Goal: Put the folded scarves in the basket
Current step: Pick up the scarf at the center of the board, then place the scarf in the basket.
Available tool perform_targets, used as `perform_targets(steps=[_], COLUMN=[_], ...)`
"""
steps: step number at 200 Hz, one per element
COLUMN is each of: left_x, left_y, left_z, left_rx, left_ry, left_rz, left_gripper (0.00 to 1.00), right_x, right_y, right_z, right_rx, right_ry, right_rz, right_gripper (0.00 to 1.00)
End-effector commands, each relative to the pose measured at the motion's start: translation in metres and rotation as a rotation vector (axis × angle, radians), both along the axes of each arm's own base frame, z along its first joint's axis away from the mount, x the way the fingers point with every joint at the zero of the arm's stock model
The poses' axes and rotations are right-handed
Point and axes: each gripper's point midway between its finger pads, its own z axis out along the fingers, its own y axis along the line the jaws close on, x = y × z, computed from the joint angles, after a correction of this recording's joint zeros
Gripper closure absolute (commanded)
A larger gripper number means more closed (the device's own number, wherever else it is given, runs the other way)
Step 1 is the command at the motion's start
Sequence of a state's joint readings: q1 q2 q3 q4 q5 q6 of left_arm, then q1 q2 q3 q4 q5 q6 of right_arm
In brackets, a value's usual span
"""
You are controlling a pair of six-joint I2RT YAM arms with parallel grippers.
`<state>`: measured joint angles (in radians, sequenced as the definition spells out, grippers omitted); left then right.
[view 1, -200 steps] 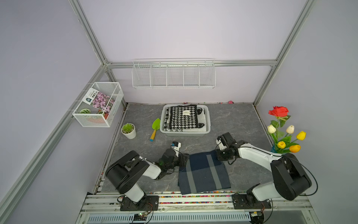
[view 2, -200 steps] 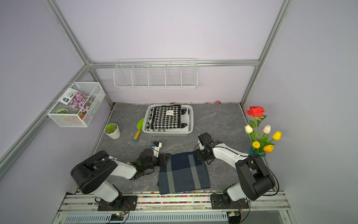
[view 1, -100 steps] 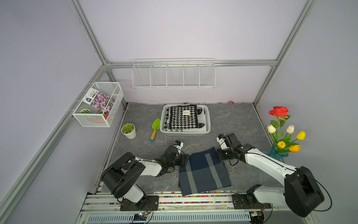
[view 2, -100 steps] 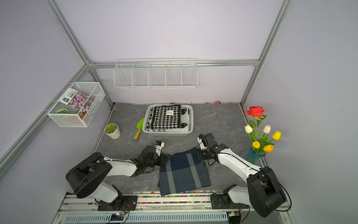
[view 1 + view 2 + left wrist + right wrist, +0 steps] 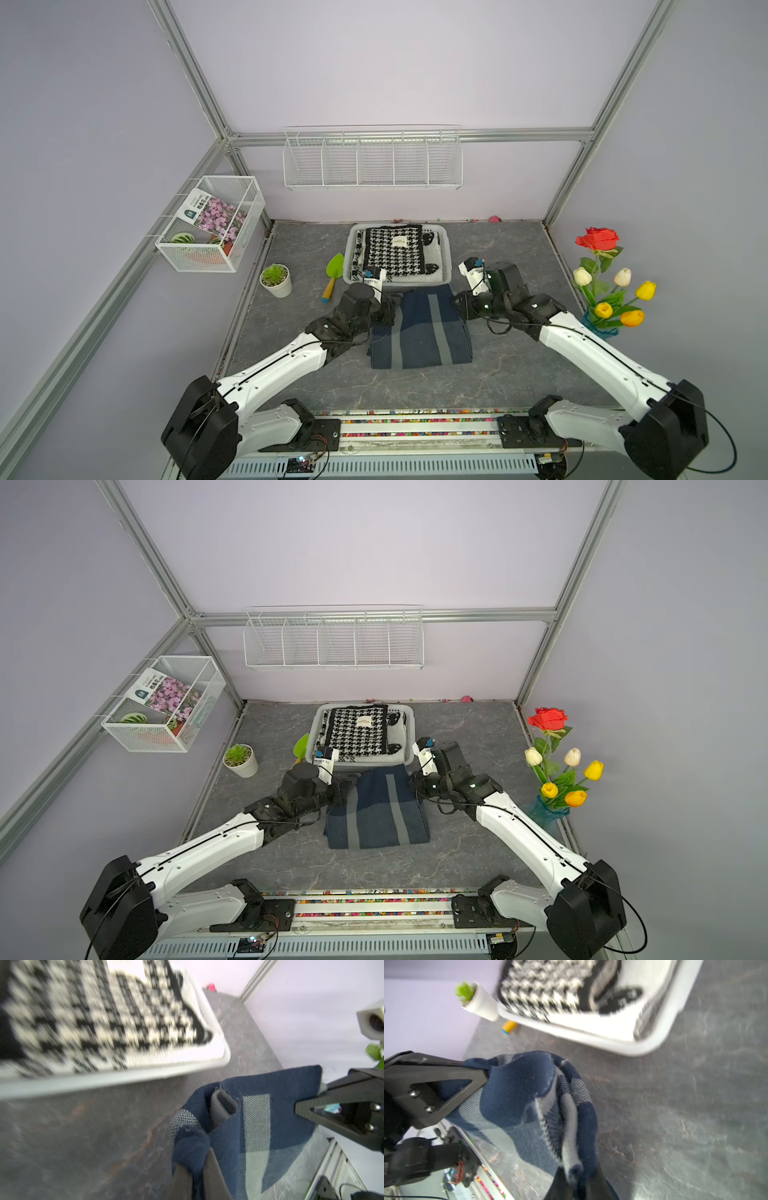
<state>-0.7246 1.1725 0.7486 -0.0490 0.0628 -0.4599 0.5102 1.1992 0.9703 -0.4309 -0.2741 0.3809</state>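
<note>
Grey marbled tabletop: with your left gripper and right gripper each clamped on a far corner of the folded navy scarf, which lies just before the white basket, lift both evenly so trailing folds clear its rim.

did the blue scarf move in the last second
Yes: the blue scarf has shifted toward the basket, its far edge now at the basket's near rim.
</note>
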Motion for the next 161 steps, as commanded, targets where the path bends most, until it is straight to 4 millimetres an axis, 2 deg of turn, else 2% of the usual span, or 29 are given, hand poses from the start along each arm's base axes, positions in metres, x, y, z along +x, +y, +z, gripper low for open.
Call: perform_targets(steps=[1,22,49,71,82,97,109,137,161], left_x=[0.018,0.046,0.085,0.117,0.132,0.152,0.171,0.217,0.245], left_y=[0.019,0.035,0.054,0.060,0.062,0.061,0.060,0.060,0.061], left_z=[0.019,0.045,0.074,0.096,0.105,0.114,0.109,0.081,0.051], left_rx=[0.079,0.072,0.028,0.015,0.029,0.041,0.054,0.060,0.037], left_ry=[-0.027,-0.052,-0.062,-0.075,-0.083,-0.102,-0.093,-0.052,-0.008], left_rz=[0.038,0.079,0.111,0.121,0.137,0.150,0.152,0.159,0.148], left_gripper=[1.00,1.00,1.00,1.00,1.00,1.00,1.00,1.00,1.00], right_x=[0.016,0.038,0.072,0.102,0.118,0.141,0.159,0.201,0.230], right_y=[0.017,0.034,0.053,0.064,0.070,0.074,0.074,0.065,0.060], right_z=[0.034,0.061,0.080,0.102,0.106,0.099,0.089,0.058,0.024], right_rx=[0.072,0.108,0.095,0.128,0.141,0.149,0.155,0.128,0.115], right_ry=[-0.056,-0.089,-0.100,-0.127,-0.118,-0.091,-0.072,-0.046,-0.009], right_rz=[0.023,0.039,0.057,0.064,0.072,0.071,0.060,0.014,-0.013], right_gripper=[1.00,1.00,1.00,1.00,1.00,1.00,1.00,1.00,1.00])
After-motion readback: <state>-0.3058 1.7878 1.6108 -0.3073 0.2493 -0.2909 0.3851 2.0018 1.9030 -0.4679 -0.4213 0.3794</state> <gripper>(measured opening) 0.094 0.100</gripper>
